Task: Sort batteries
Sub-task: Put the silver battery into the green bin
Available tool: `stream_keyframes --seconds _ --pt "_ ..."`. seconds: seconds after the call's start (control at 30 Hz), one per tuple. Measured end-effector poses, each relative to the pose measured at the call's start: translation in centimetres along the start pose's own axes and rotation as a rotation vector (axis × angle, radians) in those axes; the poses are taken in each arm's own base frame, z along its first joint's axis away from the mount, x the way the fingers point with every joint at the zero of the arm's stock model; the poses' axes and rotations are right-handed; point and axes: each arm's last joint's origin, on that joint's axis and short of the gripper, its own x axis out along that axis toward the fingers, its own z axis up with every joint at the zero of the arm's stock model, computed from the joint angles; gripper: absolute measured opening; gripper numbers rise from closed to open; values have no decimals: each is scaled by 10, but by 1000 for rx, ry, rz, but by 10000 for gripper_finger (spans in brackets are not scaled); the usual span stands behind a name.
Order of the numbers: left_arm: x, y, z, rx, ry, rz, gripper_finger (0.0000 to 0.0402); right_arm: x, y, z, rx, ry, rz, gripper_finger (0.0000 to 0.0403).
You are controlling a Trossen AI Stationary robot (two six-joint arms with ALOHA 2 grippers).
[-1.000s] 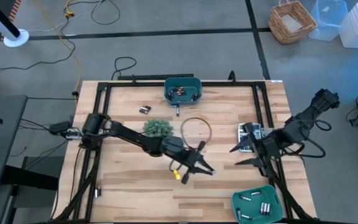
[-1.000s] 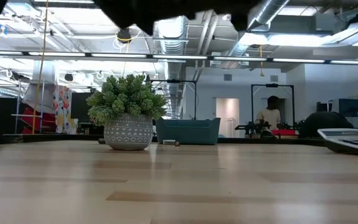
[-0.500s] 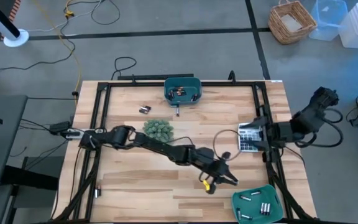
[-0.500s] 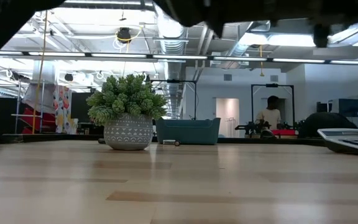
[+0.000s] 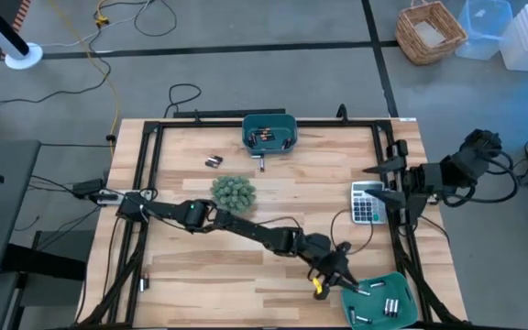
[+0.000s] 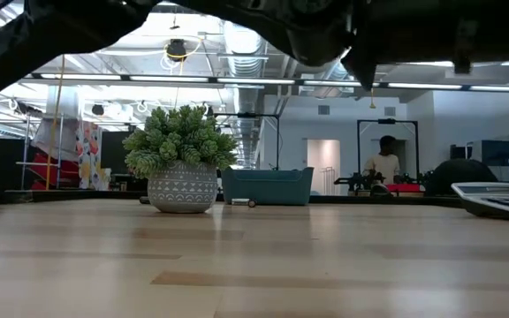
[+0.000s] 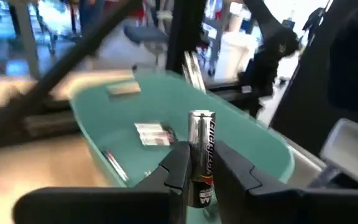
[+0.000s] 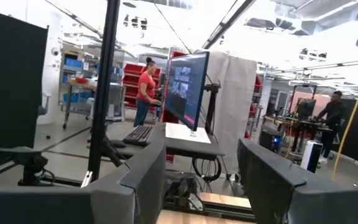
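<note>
Now, starting at the table's left edge: finds the left arm's base there, with the arm stretched diagonally across the wood, presumably to reach the bin at the near right corner. Passes, along the way, a small pair of loose batteries [image 5: 214, 161] lying toward the far rail, well apart from either gripper and apparently awaiting a turn. Passes next the potted plant [image 5: 234, 191], just beside the arm's line and seemingly mere clutter. Sees further on the far teal bin [image 5: 287, 128] against the far rail, holding a few cells with orange on them, likely one sort kept apart from the other. Sees one more cell [image 5: 262, 166] on the wood just before it. Comes then to the left gripper [image 5: 335, 278], hovering at the rim of the near teal bin [image 5: 346, 295], with a yellow tag [image 5: 318, 287] just beside it. Shows, in the left wrist view, the fingers [image 7: 178, 165] pinching one silvery battery [image 7: 201, 146] upright by its lower half, top end free, probably so as to drop clear once over the tub. Shows the tub directly beyond, several cells [image 7: 151, 133] lying in it already; judging by that, a release close at hand, though not yet done. Ends at the right with the grey calculator [image 5: 365, 202] by the rail and, just beyond it, the right gripper [image 5: 379, 181], jaws spread, holding nothing, parked at the table's edge and pointed out into the room, most likely to keep out of the way.
</note>
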Motion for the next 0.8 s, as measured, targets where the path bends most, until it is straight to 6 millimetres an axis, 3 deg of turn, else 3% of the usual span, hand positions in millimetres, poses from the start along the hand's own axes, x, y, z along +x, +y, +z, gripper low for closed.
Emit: stream_keyframes --seconds 0.43,0.8 --pt "2 -8 0 -5 16 -9 39 3 -4 -2 -14 12 -39 215" --pt "2 -8 -3 -20 29 -23 80 3 -4 -2 -12 12 -39 215"
